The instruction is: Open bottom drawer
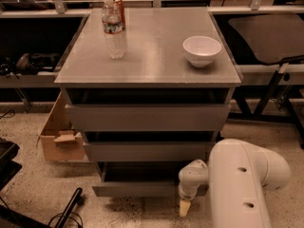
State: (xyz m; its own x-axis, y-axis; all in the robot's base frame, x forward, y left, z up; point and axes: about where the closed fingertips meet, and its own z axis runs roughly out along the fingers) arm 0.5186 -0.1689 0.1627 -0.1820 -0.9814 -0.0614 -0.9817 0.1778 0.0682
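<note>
Bottom drawer [137, 190] sat lowest in the grey cabinet, just above the speckled floor [28, 127]. Its slim front lay under the middle drawer front [147, 151] and the top drawer front [147, 117], with a dark gap above it. The gripper [185, 206] hung at the right end of that slim front, its pale tip pointing down towards the floor. It was spread, but I could not tell whether it touched the drawer. The white arm [247, 184] filled the lower right corner of the view. On the worktop [152, 65], a water bottle [114, 30] stood left of the middle with a can [121, 8] just behind it. A white bowl [202, 50] stood near the right edge. A cardboard box [59, 141] lay on the floor beside the cabinet's left side.
</note>
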